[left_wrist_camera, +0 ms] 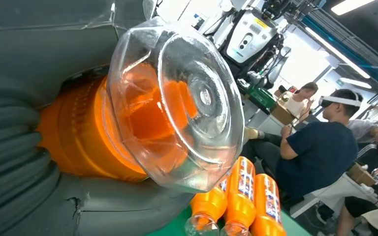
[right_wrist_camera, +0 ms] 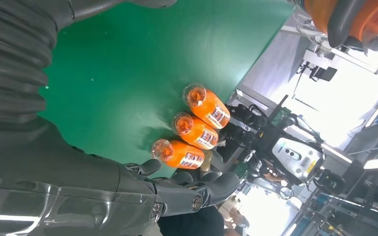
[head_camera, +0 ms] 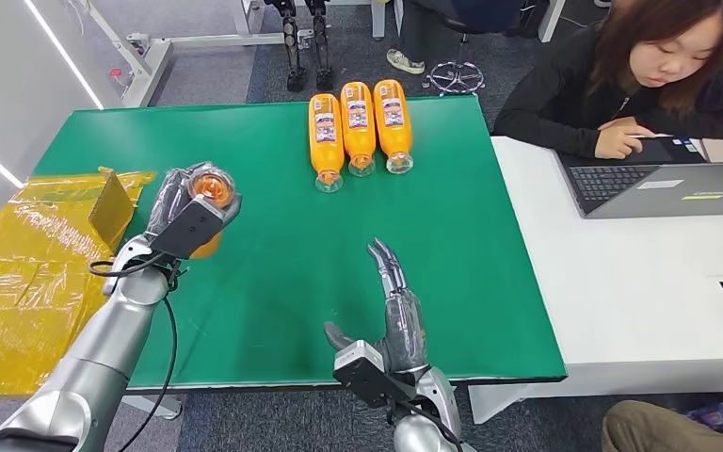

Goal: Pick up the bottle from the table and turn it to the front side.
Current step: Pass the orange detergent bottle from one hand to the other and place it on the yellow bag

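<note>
— One bottle (head_camera: 209,193) is up off the table (head_camera: 273,245), wrapped in the left hand (head_camera: 181,209) at about nine o'clock of the green top, its clear cap turned toward the head camera.

— How do you think it handles?

— Looks like laundry detergent, so probably some weight. The plastic looks smooth and likely slippery; the clear cap (left_wrist_camera: 177,103) seems stiff, while the body may give a little under a squeeze. The fingers wrap the orange body just behind the cap, which looks like a sound hold for turning it.

— And the right hand (head_camera: 393,315)?

— Holding nothing, fingers stretched out flat, at six o'clock near the table's front edge.

— What about the surface?

— Flat green top. A row of three bottles (head_camera: 359,128) lies side by side at twelve o'clock, labels up. Yellow wrapping (head_camera: 19,273) sits past the nine o'clock edge.

— The room?

— A person (head_camera: 640,75) works at a laptop (head_camera: 659,184) on a white desk (head_camera: 640,292) around two o'clock.
</note>
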`<state>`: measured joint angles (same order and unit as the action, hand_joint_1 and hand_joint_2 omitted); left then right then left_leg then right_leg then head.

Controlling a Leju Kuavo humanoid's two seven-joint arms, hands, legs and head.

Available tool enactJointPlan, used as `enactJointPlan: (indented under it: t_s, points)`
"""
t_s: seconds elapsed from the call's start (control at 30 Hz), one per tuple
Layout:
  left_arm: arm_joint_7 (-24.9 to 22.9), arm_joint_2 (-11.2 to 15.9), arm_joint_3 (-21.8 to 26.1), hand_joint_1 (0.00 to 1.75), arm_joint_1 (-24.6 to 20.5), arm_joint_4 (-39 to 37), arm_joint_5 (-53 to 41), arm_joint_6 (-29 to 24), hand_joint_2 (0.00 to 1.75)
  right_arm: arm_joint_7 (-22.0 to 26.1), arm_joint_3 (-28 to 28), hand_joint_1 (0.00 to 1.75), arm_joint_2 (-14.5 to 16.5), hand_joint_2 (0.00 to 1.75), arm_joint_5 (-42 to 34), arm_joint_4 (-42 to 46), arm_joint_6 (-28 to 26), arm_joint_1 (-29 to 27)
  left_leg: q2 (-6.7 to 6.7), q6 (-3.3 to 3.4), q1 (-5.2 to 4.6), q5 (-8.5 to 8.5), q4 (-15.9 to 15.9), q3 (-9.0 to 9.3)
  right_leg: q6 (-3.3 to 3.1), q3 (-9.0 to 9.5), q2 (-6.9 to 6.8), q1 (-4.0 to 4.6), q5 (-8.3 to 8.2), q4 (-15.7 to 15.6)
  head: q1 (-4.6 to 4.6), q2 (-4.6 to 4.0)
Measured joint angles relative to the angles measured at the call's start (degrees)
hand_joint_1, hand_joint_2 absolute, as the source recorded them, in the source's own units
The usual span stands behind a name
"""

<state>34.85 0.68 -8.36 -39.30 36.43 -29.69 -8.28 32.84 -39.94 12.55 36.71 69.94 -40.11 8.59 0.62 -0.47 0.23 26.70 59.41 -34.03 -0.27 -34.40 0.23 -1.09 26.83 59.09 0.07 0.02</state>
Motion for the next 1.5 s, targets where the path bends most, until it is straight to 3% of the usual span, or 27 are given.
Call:
enactJointPlan:
  t_s: [0.33,0.63,0.8,1.07,1.43,1.5]
  points:
    - [-3.2,1.7,-0.9,1.75,-0.9,-2.3,-6.0,-3.1,1.75,0.6,0.3,0.00,0.0,1.75,-0.2,-0.2,0.0,0.0,0.00,0.00,0.01,0.00,0.0,0.00,0.00,-0.01,0.00,0.01,0.00,0.0,0.00,0.00]
    - [-20.8,6.2,-9.5,1.75,-2.8,-7.5,-31.0,-8.6,1.75,0.8,0.9,0.00,0.0,1.75,-1.7,-0.9,0.0,0.1,-0.05,-0.01,0.01,0.00,0.0,0.00,-0.01,-0.01,0.03,0.01,0.00,0.0,0.00,0.00]
    - [-28.0,9.4,-13.2,1.75,-2.3,-10.6,-36.9,-8.0,1.75,0.9,0.9,0.00,0.0,1.75,-2.3,-1.3,0.0,0.0,-0.08,-0.01,0.03,0.00,0.0,-0.01,-0.01,-0.03,0.08,0.03,0.00,0.0,0.01,0.00]
    - [-31.3,12.7,-13.9,1.75,0.4,-13.4,-39.6,-7.8,1.75,0.8,0.9,0.00,0.0,1.75,-2.6,-1.6,0.0,-0.4,-0.12,-0.01,0.04,0.00,0.0,-0.03,-0.02,-0.08,0.09,0.03,0.01,0.0,0.02,0.00]
    - [-32.1,14.1,-13.9,1.75,1.0,-14.6,-40.2,-7.3,1.75,0.9,0.9,0.00,-0.1,1.75,-3.1,-2.0,0.0,-0.9,-0.12,-0.01,0.03,0.00,0.0,-0.03,-0.03,-0.08,0.11,0.03,0.00,0.0,0.01,0.00]
    - [-32.1,14.3,-14.0,1.67,1.2,-14.8,-40.4,-7.1,1.75,1.1,0.9,0.00,-0.1,1.75,-3.2,-2.1,0.0,-1.0,-0.11,-0.01,0.04,0.00,0.0,-0.04,-0.03,-0.08,0.10,0.03,0.00,0.0,0.01,0.00]
